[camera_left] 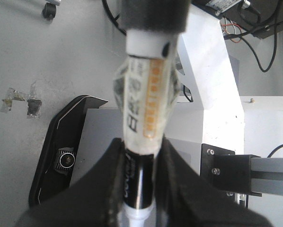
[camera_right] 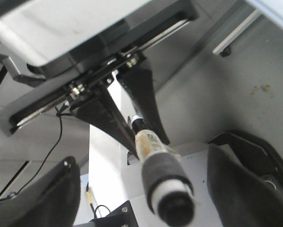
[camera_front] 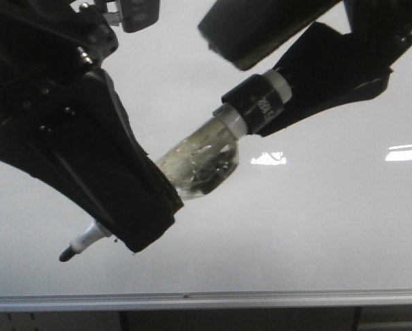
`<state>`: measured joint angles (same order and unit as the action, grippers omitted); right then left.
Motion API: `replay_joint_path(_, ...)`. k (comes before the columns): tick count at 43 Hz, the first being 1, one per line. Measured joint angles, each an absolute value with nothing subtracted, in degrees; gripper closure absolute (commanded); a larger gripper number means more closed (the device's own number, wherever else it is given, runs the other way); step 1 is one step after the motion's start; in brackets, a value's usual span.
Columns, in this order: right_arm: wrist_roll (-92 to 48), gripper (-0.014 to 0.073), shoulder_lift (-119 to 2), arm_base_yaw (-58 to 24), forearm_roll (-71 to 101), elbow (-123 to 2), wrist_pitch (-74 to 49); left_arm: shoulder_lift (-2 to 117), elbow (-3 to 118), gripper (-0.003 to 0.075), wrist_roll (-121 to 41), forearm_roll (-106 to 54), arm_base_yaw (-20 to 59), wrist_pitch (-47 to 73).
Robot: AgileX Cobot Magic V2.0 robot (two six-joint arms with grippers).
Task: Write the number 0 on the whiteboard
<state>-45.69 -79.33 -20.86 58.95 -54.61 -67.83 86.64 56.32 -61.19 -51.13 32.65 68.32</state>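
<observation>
The whiteboard (camera_front: 316, 227) fills the front view, glossy and white. No number 0 shows on the part of it I can see. My left gripper (camera_front: 147, 221) is shut on a marker (camera_front: 199, 165) whose barrel is wrapped in clear tape. The marker's black tip (camera_front: 67, 255) pokes out below the fingers, just over the board. In the left wrist view that gripper (camera_left: 140, 179) pinches the marker (camera_left: 146, 94) on both sides. My right gripper (camera_front: 244, 86) is open around the marker's black rear end (camera_front: 258, 103). In the right wrist view its fingers (camera_right: 141, 161) stand wide apart, clear of the marker (camera_right: 165, 179).
A silver frame edge (camera_front: 261, 298) runs along the board's near side. Bright light reflections (camera_front: 406, 152) lie on the board at the right and centre. The wrist views look away from the board at the robot's base (camera_left: 212, 71), cables (camera_left: 260, 42) and the floor.
</observation>
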Motion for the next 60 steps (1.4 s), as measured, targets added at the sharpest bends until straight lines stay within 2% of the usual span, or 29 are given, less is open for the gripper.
replay_joint_path(4, -45.69, 0.0085, -80.40, -22.12, 58.95, -54.61, -67.48, 86.64, 56.32, 0.0739, -61.19, -51.27, 32.65, 68.32)
replay_joint_path(8, -45.69, 0.0201, -80.95, -22.31, 59.01, -54.61, -67.09, 86.64, 56.32, 0.0739, -61.19, -51.37, 32.65, 68.37)
replay_joint_path(15, -45.69, 0.0479, -81.05, -22.31, 58.98, -54.61, -66.40, 86.64, 56.32, 0.0739, -61.32, -51.54, 32.65, 68.69)
replay_joint_path(21, -45.69, 0.0666, -81.17, -22.31, 58.79, -54.61, -66.25, 86.44, 56.32, 0.0734, -61.59, -51.78, 32.65, 69.13)
replay_joint_path(25, -45.69, 0.0663, -81.24, -22.31, 58.79, -54.61, -66.45, 86.44, 56.32, 0.0680, -61.70, -51.78, 32.65, 69.22)
replay_joint_path(28, -45.69, 0.0663, -81.24, -22.31, 58.79, -54.61, -66.57, 86.44, 56.32, 0.0589, -61.70, -51.78, 32.65, 69.22)
replay_joint_path(31, -45.69, 0.0663, -81.24, -22.31, 58.79, -54.61, -66.57, 86.44, 56.32, 0.0454, -61.70, -51.78, 32.65, 69.22)
replay_joint_path(35, -46.07, 0.0663, -81.24, -22.31, 59.00, -54.61, -66.97, 86.44, 56.32, 0.0225, -61.70, -52.60, 32.65, 69.10)
replay_joint_path(38, -46.15, 0.0661, -81.24, -22.31, 59.00, -54.61, -67.66, 86.44, 56.32, 0.0097, -61.70, -52.83, 32.65, 69.00)
replay_joint_path(40, -46.29, 0.0661, -81.24, -22.31, 59.00, -54.61, -67.96, 86.44, 56.32, 0.0050, -61.70, -52.83, 32.65, 68.97)
replay_joint_path(42, -46.29, 0.0661, -81.24, -22.31, 59.00, -54.61, -68.00, 86.44, 56.32, 0.0028, -61.70, -52.83, 32.65, 68.68)
replay_joint_path(50, -44.81, 0.0661, -80.41, -22.31, 56.55, -54.61, -68.07, 86.44, 56.32, 0.0028, -61.60, -52.83, 32.65, 68.26)
replay_joint_path(60, -32.39, 0.0661, -74.49, -21.72, 40.54, -54.61, -68.81, 86.44, 56.32, 0.0029, -61.60, -53.04, 32.65, 68.17)
